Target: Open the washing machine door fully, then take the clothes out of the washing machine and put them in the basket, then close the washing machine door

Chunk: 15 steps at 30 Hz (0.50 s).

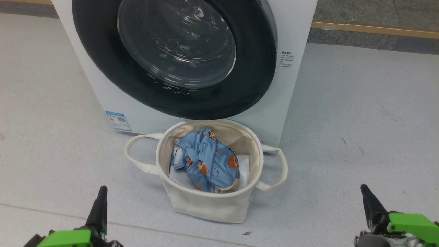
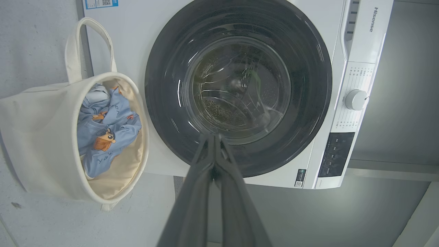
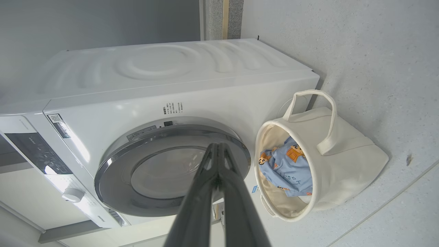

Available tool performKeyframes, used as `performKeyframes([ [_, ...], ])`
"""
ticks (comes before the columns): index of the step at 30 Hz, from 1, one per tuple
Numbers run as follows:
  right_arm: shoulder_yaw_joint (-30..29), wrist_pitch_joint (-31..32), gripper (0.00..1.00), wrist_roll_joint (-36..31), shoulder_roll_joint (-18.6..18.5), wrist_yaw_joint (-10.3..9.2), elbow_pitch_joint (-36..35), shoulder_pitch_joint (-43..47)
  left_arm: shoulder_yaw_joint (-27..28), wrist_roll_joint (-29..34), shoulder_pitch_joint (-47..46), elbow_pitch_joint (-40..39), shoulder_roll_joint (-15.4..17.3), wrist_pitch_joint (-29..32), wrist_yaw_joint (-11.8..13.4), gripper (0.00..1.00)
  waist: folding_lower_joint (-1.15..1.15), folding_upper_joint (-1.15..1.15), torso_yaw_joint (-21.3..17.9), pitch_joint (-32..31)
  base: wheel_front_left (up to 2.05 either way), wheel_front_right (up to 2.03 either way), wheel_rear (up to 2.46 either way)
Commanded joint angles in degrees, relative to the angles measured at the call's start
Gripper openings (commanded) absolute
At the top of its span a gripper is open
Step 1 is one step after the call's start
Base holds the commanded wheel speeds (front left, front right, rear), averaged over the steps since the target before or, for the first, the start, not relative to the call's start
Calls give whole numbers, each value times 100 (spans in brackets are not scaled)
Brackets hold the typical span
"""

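Flanking the basket (image 1: 205, 206), left gripper (image 1: 102, 190), right gripper (image 1: 363, 189), pinched closed, seemingly level

The washing machine (image 1: 295, 31) stands on the pale floor (image 1: 360, 120) with its round door (image 1: 176, 44) slightly ajar. Just before it sits the basket (image 1: 205, 202), holding the crumpled blue clothes (image 1: 209, 161) on a white sheet (image 1: 244, 168). The left gripper (image 1: 99, 206) and right gripper (image 1: 368, 202) rise at the lower corners, well apart from the basket, each with its fingers pressed together.
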Motion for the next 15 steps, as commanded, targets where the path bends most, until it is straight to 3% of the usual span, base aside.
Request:
performKeyframes([
  [1, 105, 46, 0, -14, -33, 17, -210, -288, 193, -18, -149, -218, 33, 45, -40, 0, 0, 0, 0, 0, 0, 0, 0],
  [15, 104, 47, 0, -15, -32, 17, -210, -288, 193, -18, -149, -218, 33, 45, -40, 0, 0, 0, 0, 0, 0, 0, 0],
])
